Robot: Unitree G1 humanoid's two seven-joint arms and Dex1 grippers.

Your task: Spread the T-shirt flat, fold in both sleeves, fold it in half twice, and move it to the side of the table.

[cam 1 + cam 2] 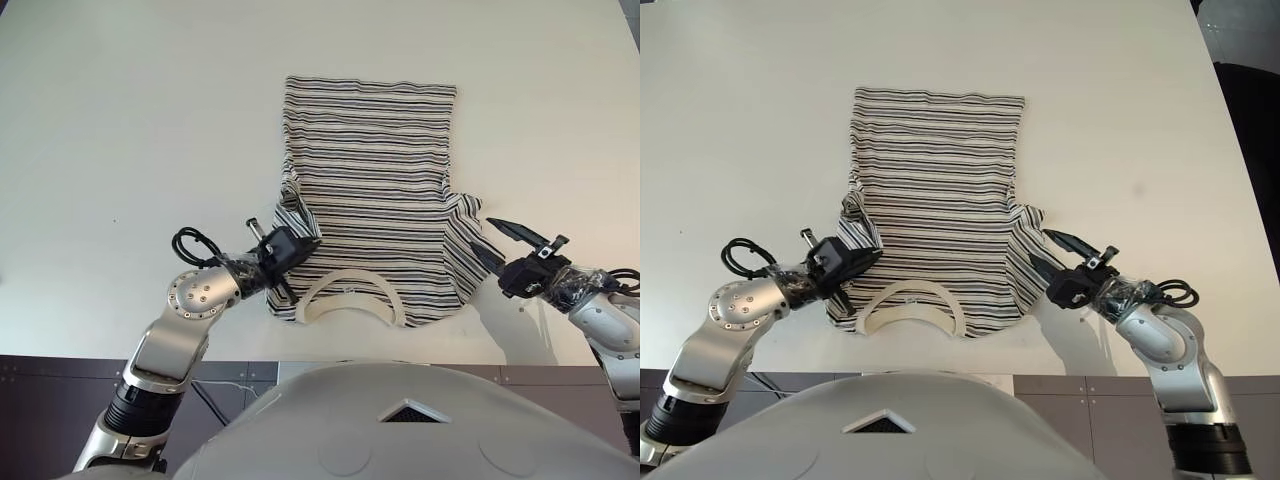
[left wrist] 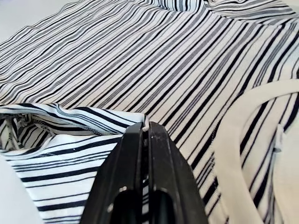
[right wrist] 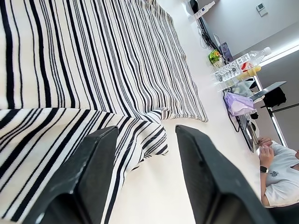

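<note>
1. While the striped T-shirt (image 1: 365,190) lies face up in the middle of the white table (image 1: 120,130), its straight hem points to 12 o'clock and its cream collar (image 1: 350,297) sits at 6 o'clock, nearest the robot.
2. Seen from the head, the body of the shirt is mostly smooth. Both shoulder areas are bunched, with loose folds at about 8 o'clock and 4 o'clock of the garment.
3. At 8 o'clock of the shirt, the left sleeve (image 1: 290,215) is turned in over the chest, forming a raised, rumpled flap.
4. The left gripper (image 1: 303,243) rests at that flap, just to the 10 o'clock side of the collar. In the left wrist view its two black fingers (image 2: 133,154) are pressed together, and a thin edge of striped cloth is pinched between their tips, so it is clamped on the T-shirt.
5. At 4 o'clock of the shirt, the right sleeve (image 1: 468,215) sticks out a little past the side seam, its end curled on the table.
6. The right gripper (image 1: 482,233) hangs just beside that sleeve with its fingers spread apart and holds nothing. One finger points over the cloth and the other over bare table.
7. Beyond the hem, at 12 o'clock, the right wrist view shows some clear bottles (image 3: 233,67) standing well apart from the shirt.
</note>
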